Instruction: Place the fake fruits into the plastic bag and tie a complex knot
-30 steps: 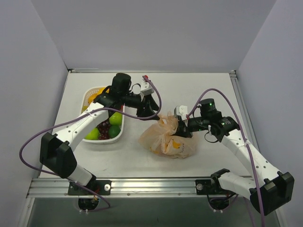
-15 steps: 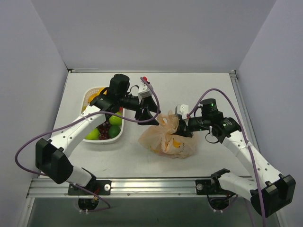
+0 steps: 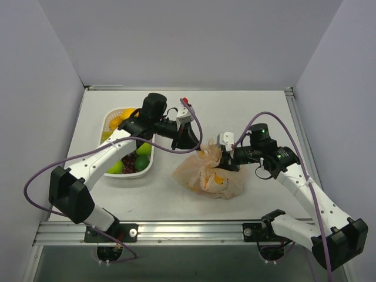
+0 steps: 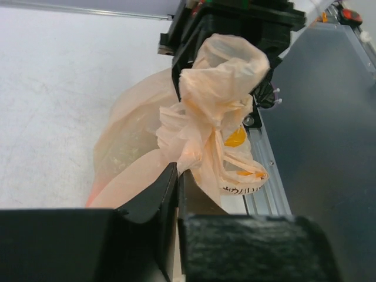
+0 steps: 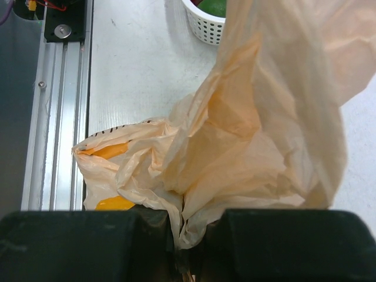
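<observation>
The thin, crinkly, pale orange translucent plastic bag [image 3: 208, 176] lies mid-table, near the white lattice plastic basket [image 3: 132, 175]; a yellow fruit [image 3: 218, 180] shows through its film, while glossy green plastic apples [image 3: 141, 163] sit in the basket. The right gripper [image 5: 179, 232] is clamped on the gathered neck, probably holding it up and taut so a loop can be worked. The left gripper [image 4: 177, 179] has its jaws nearly together, apparently nipping a fold of film, though the close view leaves this unsure. Half a second ago those jaws stood wider and farther from the neck; they have since moved in and narrowed.
</observation>
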`<action>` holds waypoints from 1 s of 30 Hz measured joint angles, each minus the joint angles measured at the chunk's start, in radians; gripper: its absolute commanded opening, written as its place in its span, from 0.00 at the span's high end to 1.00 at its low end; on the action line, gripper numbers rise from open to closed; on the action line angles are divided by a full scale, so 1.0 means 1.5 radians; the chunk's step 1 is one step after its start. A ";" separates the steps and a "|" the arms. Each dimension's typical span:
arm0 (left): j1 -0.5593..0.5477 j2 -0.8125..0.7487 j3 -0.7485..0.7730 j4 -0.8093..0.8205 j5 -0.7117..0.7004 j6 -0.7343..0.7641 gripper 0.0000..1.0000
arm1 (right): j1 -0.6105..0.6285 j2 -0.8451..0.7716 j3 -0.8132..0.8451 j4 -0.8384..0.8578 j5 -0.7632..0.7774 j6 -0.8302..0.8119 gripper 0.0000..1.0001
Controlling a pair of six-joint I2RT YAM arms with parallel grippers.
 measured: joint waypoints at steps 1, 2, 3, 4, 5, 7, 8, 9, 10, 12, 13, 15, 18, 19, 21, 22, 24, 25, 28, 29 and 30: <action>-0.001 0.001 0.002 -0.004 0.010 0.000 1.00 | 0.000 0.001 0.000 -0.001 0.003 0.001 1.00; 0.000 0.002 0.005 -0.010 0.021 0.002 1.00 | -0.001 0.001 0.000 -0.001 0.005 0.002 1.00; 0.003 0.002 0.010 -0.016 0.029 0.005 1.00 | -0.002 0.001 0.000 0.000 0.008 0.004 1.00; 0.007 0.002 0.015 -0.021 0.037 0.005 1.00 | -0.003 0.001 0.000 0.000 0.009 0.008 1.00; 0.014 0.002 0.021 -0.027 0.043 0.006 1.00 | -0.005 0.001 0.000 0.004 0.010 0.013 1.00; 0.031 0.002 0.026 -0.036 0.053 0.006 1.00 | -0.007 0.002 -0.001 0.021 0.012 0.023 1.00; 0.039 0.001 0.027 -0.041 0.057 0.006 1.00 | -0.008 0.002 -0.001 0.031 0.013 0.030 1.00; 0.046 0.001 0.027 -0.047 0.060 0.006 1.00 | -0.008 0.002 -0.002 0.041 0.014 0.037 1.00; 0.050 0.000 0.027 -0.052 0.062 0.006 1.00 | -0.008 0.002 -0.005 0.051 0.014 0.045 1.00; 0.051 -0.002 0.027 -0.061 0.063 0.006 1.00 | -0.008 0.006 -0.011 0.065 0.014 0.062 0.99; 0.051 -0.004 0.027 -0.062 0.062 0.006 1.00 | -0.008 0.010 -0.012 0.070 0.014 0.070 0.94; 0.051 -0.009 0.027 -0.067 0.057 0.006 1.00 | -0.008 0.018 -0.015 0.079 0.015 0.084 0.90; 0.055 -0.018 0.035 -0.072 0.055 0.006 1.00 | -0.009 0.029 -0.019 0.075 0.027 0.099 0.87; 0.056 -0.021 0.039 -0.072 0.055 0.006 1.00 | -0.009 0.032 -0.019 0.075 0.030 0.104 0.84; 0.057 -0.026 0.047 -0.073 0.055 0.006 1.00 | -0.009 0.039 -0.019 0.075 0.034 0.111 0.92; 0.056 -0.029 0.049 -0.073 0.055 0.006 1.00 | -0.009 0.042 -0.019 0.076 0.035 0.114 1.00; 0.056 -0.034 0.049 -0.075 0.055 0.006 1.00 | -0.009 0.046 -0.019 0.081 0.036 0.126 1.00; 0.055 -0.036 0.049 -0.076 0.055 0.006 1.00 | -0.009 0.046 -0.019 0.084 0.036 0.133 1.00; 0.048 -0.051 0.027 -0.073 0.047 0.003 1.00 | -0.010 0.047 -0.019 0.089 0.039 0.167 1.00; 0.042 -0.062 0.012 -0.072 0.037 0.002 1.00 | -0.010 0.048 -0.019 0.090 0.042 0.186 1.00; 0.034 -0.078 -0.010 -0.065 0.020 0.001 1.00 | -0.011 0.049 -0.019 0.091 0.044 0.207 1.00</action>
